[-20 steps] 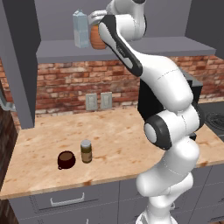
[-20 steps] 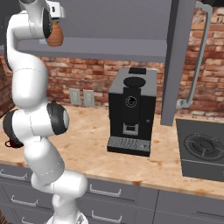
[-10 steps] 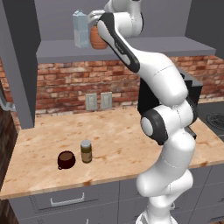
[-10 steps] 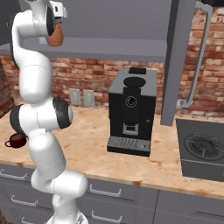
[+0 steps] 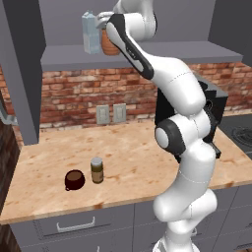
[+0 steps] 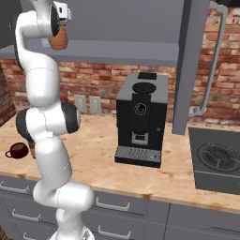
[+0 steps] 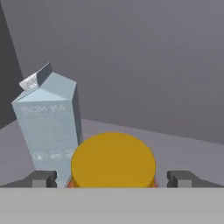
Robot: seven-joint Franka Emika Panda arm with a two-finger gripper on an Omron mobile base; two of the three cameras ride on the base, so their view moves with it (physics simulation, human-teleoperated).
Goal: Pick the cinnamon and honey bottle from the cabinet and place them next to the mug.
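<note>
Honey bottle [image 7: 113, 160], on cabinet [image 5: 147, 51] shelf just right of carton [image 7: 49, 118], judged rigid, smooth, prob. slippery; to be gripped at body below cap w/ tool [image 7: 113, 178] spread either side.

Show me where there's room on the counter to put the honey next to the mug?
Bare wood lies in front of the mug and cinnamon, and widely to the cinnamon's right, toward the robot. Behind them the counter runs free to the brick wall. The only crowded spot is between mug and jar.
</note>
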